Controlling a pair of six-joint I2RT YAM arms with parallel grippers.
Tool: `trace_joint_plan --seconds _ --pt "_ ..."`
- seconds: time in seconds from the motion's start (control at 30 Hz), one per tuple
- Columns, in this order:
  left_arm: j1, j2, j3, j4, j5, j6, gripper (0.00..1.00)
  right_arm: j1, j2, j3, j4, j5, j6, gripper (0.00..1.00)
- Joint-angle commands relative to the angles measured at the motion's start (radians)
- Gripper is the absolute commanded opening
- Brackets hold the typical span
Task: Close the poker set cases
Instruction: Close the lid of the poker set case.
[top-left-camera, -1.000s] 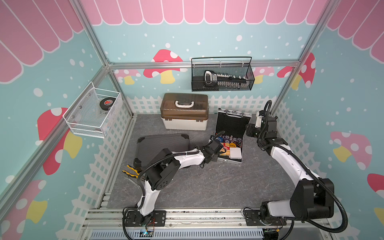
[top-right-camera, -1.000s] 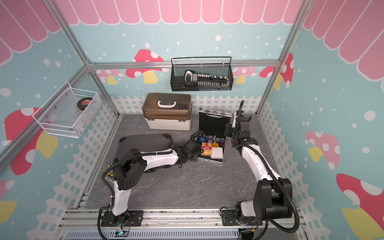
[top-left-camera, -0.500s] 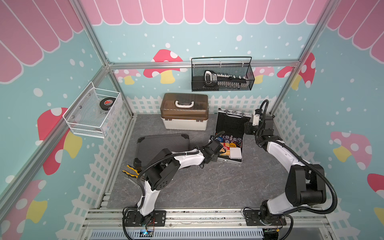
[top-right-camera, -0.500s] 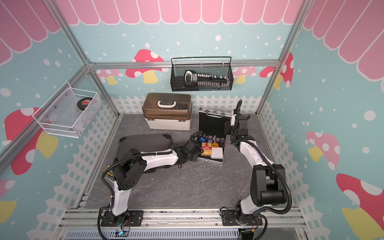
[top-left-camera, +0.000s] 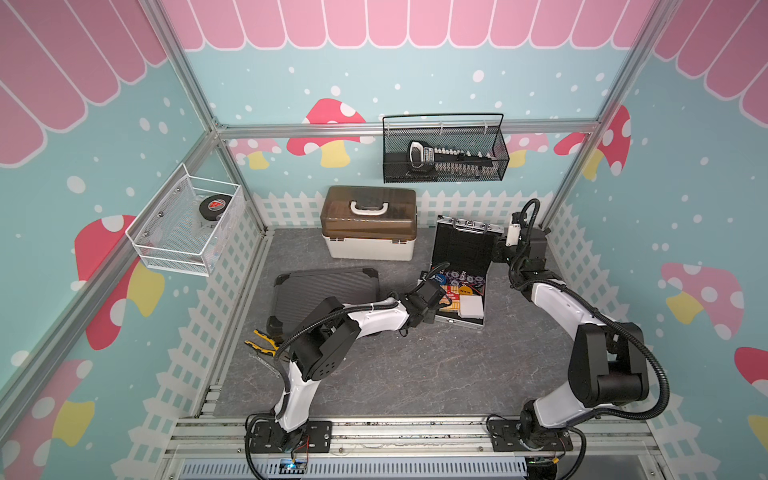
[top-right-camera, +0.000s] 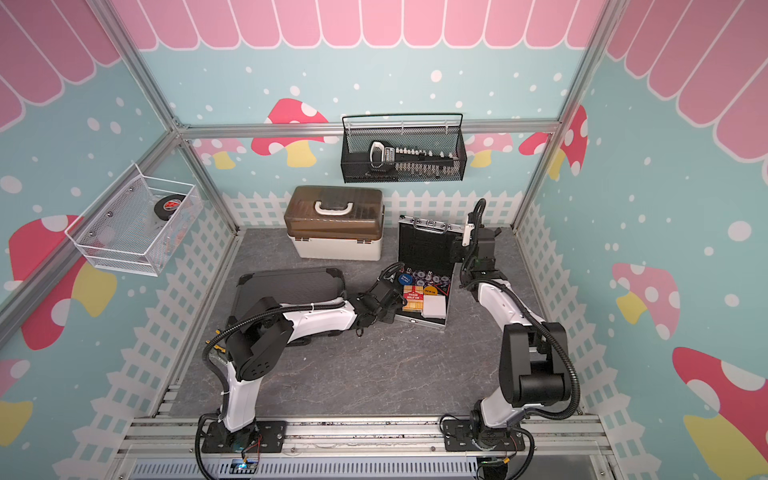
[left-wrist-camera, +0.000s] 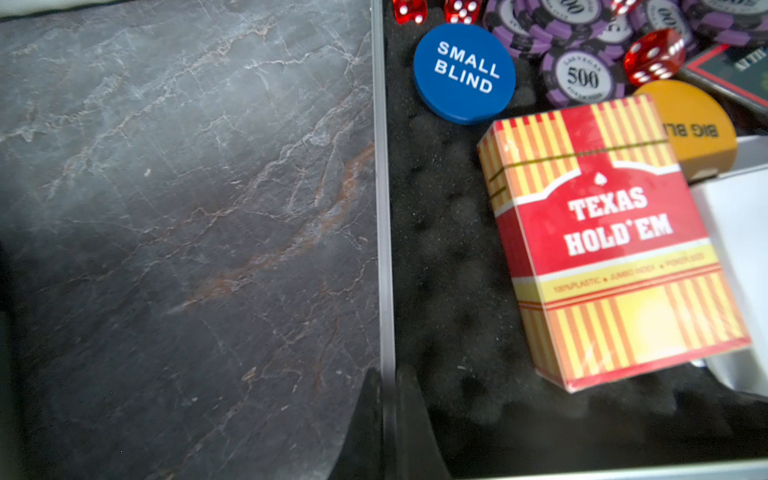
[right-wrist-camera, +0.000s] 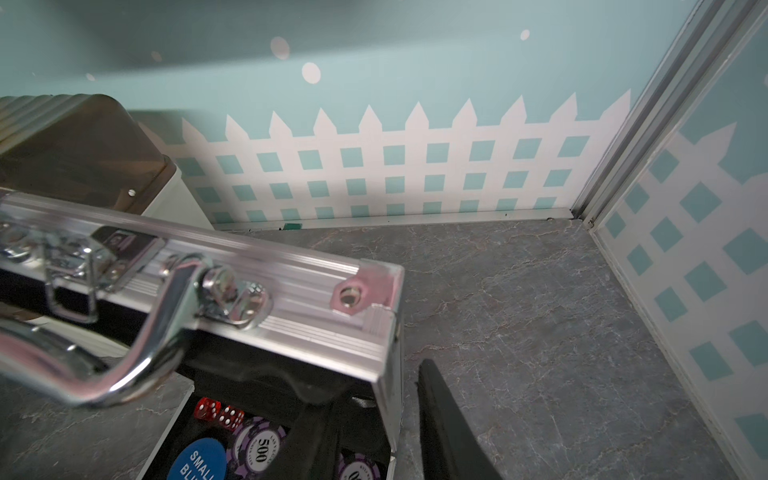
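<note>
Black case (top-left-camera: 324, 286): flat, lid down, on the left side of the floor, near the left fence. The left arm's elbow sits over its front edge.

Left arm: stretched low to the right, forearm almost level. Left gripper (left-wrist-camera: 388, 376) is pressed together on the silver case (top-left-camera: 459, 321), fingers (left-wrist-camera: 368, 415) either side of the tray's thin left rim, beside the card deck (left-wrist-camera: 615, 249).

Silver case: centre-right, open, lid (top-left-camera: 463, 249) upright, handle on top. Cream box (top-left-camera: 368, 249) stands just behind-left.

Right arm: arched up from its base, wrist beside the lid. Right gripper (top-left-camera: 500, 252) is spread, straddling the lid's right edge, with the outer finger (right-wrist-camera: 444, 415) just clear of it.

Room: bare floor (top-left-camera: 415, 365) in front of the case and behind the lid up to the back fence.
</note>
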Motion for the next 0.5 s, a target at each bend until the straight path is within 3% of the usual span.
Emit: trace_joint_plan --seconds 0.0,0.2,0.47 --pt "-0.028 0.022 -0.036 -0.084 0.083 0.019 0.04 -0.006 0.017 -0.036 0.092 0.018 -0.034 0.28" --pt "-0.027 0.026 -0.036 -0.084 0.084 0.018 0.03 -0.006 0.031 -0.098 0.21 0.019 -0.025 0.22" --pt "-0.024 0.027 -0.033 -0.085 0.085 0.015 0.03 -0.005 0.041 -0.136 0.283 0.009 -0.027 0.03"
